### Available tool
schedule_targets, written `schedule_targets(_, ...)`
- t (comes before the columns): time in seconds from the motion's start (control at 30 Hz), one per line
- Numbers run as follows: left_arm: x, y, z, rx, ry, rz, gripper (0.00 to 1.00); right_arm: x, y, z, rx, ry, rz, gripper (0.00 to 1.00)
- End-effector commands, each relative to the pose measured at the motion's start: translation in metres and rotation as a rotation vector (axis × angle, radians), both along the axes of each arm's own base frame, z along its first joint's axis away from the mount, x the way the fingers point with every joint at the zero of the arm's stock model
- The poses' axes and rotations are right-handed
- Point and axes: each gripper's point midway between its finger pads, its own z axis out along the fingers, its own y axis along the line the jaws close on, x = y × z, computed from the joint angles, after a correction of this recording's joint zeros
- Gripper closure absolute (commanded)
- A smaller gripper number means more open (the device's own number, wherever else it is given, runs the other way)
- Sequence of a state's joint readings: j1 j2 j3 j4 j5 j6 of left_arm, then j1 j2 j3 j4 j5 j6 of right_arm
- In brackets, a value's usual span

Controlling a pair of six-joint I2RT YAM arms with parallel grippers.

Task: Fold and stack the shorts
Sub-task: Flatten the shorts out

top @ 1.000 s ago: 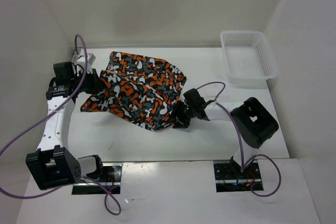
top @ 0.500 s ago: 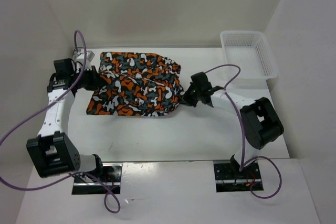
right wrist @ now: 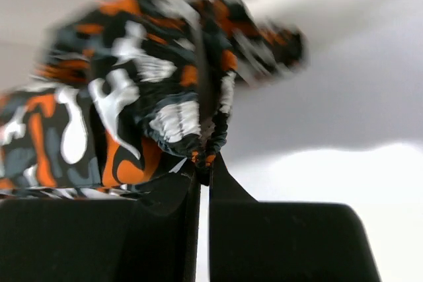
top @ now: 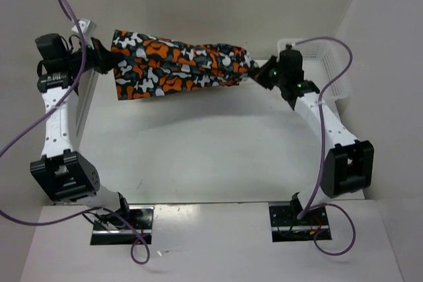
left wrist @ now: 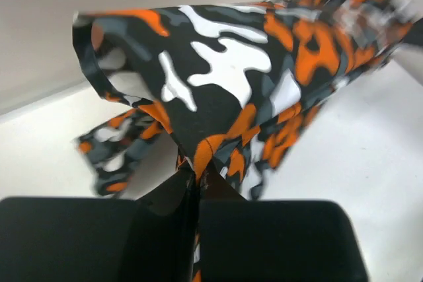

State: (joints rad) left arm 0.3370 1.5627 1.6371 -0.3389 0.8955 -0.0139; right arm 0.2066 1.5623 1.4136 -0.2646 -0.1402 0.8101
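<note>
The camouflage shorts (top: 178,64), orange, white, grey and black, hang stretched in the air between both arms, above the back of the table. My left gripper (top: 106,63) is shut on their left end; in the left wrist view the cloth (left wrist: 225,90) rises from between the closed fingertips of the left gripper (left wrist: 197,171). My right gripper (top: 256,72) is shut on their right end; in the right wrist view the bunched edge of the shorts (right wrist: 158,117) is pinched at the tips of the right gripper (right wrist: 203,162).
A white mesh basket (top: 330,51) stands at the back right, partly behind the right arm (top: 324,120). White walls close in the table at the back and on both sides. Purple cables loop from both arms.
Both arms have lifted the shorts off the table and pulled them taut toward the back. The right gripper closed on the cloth's right end during this time.
</note>
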Motion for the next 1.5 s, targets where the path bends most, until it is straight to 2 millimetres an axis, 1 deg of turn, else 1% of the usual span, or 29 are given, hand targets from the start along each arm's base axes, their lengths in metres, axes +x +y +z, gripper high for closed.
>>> schedule_targets(0.0,-0.028,-0.01,-0.033,-0.04,0.027,-0.073,1.0,-0.039,-0.037,-0.102,-0.038,0.227,-0.104,1.0)
schedule_targets(0.03,-0.037,-0.014,-0.049,-0.056,0.057,-0.081,1.0,-0.051,-0.036,-0.118,-0.025,0.261,-0.1,1.0)
schedule_targets(0.07,-0.048,-0.019,-0.059,-0.065,0.079,-0.081,1.0,-0.073,-0.038,-0.153,-0.025,0.338,-0.096,1.0)
schedule_targets(0.13,-0.071,-0.026,-0.105,-0.132,0.251,-0.067,1.0,-0.096,-0.041,-0.173,-0.016,0.39,-0.11,1.0)
schedule_targets(0.17,-0.089,-0.028,-0.145,-0.178,0.366,-0.045,1.0,-0.113,-0.043,-0.194,-0.026,0.437,-0.111,1.0)
schedule_targets(0.23,-0.105,-0.031,-0.176,-0.219,0.457,-0.033,1.0,-0.122,-0.046,-0.202,-0.029,0.456,-0.126,1.0)
schedule_targets(0.3,-0.117,-0.035,-0.195,-0.242,0.526,-0.024,1.0,-0.129,-0.049,-0.205,-0.039,0.475,-0.134,1.0)
schedule_targets(0.37,-0.122,-0.032,-0.203,-0.234,0.577,0.012,0.98,-0.123,-0.048,-0.198,-0.044,0.458,-0.127,1.0)
schedule_targets(0.4,-0.122,-0.032,-0.201,-0.234,0.577,0.013,0.75,-0.124,-0.049,-0.198,-0.052,0.455,-0.121,1.0)
schedule_targets(0.47,-0.125,-0.032,-0.201,-0.232,0.588,0.02,0.39,-0.116,-0.048,-0.191,-0.049,0.44,-0.121,1.0)
schedule_targets(0.53,-0.139,-0.036,-0.213,-0.244,0.636,0.028,0.2,-0.116,-0.043,-0.192,-0.032,0.443,-0.097,1.0)
schedule_targets(0.6,-0.15,-0.03,-0.231,-0.203,0.696,0.1,0.2,-0.114,-0.042,-0.194,-0.025,0.447,-0.102,1.0)
schedule_targets(0.63,-0.159,-0.029,-0.231,-0.179,0.702,0.129,0.22,-0.115,-0.041,-0.197,-0.022,0.458,-0.095,1.0)
schedule_targets(0.67,-0.168,-0.028,-0.239,-0.163,0.716,0.151,0.27,-0.115,-0.041,-0.197,-0.022,0.458,-0.095,1.0)
schedule_targets(0.7,-0.171,-0.027,-0.241,-0.122,0.708,0.175,0.28,-0.114,-0.04,-0.199,-0.022,0.458,-0.095,1.0)
schedule_targets(0.73,-0.173,-0.026,-0.23,-0.081,0.669,0.192,0.28,-0.114,-0.04,-0.199,-0.022,0.458,-0.095,1.0)
schedule_targets(0.77,-0.173,-0.024,-0.226,-0.038,0.654,0.215,0.27,-0.114,-0.04,-0.202,-0.024,0.467,-0.095,1.0)
schedule_targets(0.83,-0.177,-0.017,-0.226,0.031,0.639,0.27,0.15,-0.113,-0.038,-0.203,-0.017,0.466,-0.087,1.0)
schedule_targets(0.87,-0.179,-0.014,-0.229,0.044,0.652,0.289,0.15,-0.113,-0.038,-0.203,-0.017,0.466,-0.087,1.0)
schedule_targets(0.9,-0.179,-0.015,-0.228,0.063,0.642,0.291,0.18,-0.112,-0.037,-0.206,-0.012,0.469,-0.079,1.0)
schedule_targets(1.0,-0.184,-0.017,-0.244,0.148,0.648,0.311,0.38,-0.112,-0.037,-0.209,-0.014,0.478,-0.079,1.0)
schedule_targets(1.03,-0.186,-0.018,-0.251,0.177,0.657,0.314,0.47,-0.112,-0.037,-0.209,-0.014,0.478,-0.079,1.0)
schedule_targets(1.07,-0.188,-0.02,-0.256,0.18,0.66,0.305,0.64,-0.113,-0.037,-0.212,-0.016,0.488,-0.08,1.0)
schedule_targets(1.1,-0.196,-0.024,-0.272,0.182,0.702,0.29,0.72,-0.11,-0.035,-0.208,-0.008,0.479,-0.072,1.0)
schedule_targets(1.13,-0.195,-0.026,-0.277,0.185,0.695,0.282,0.76,-0.11,-0.035,-0.208,-0.008,0.479,-0.072,1.0)
schedule_targets(1.17,-0.194,-0.036,-0.277,0.17,0.68,0.239,0.76,-0.11,-0.035,-0.208,-0.008,0.479,-0.072,1.0)
schedule_targets(1.23,-0.186,-0.041,-0.275,0.179,0.631,0.219,0.5,-0.11,-0.035,-0.208,-0.008,0.479,-0.072,1.0)
schedule_targets(1.33,-0.175,-0.037,-0.281,0.214,0.616,0.244,0.31,-0.11,-0.035,-0.208,-0.008,0.479,-0.072,1.0)
schedule_targets(1.47,-0.162,-0.053,-0.302,0.216,0.643,0.169,0.24,-0.11,-0.033,-0.208,-0.003,0.48,-0.064,1.0)
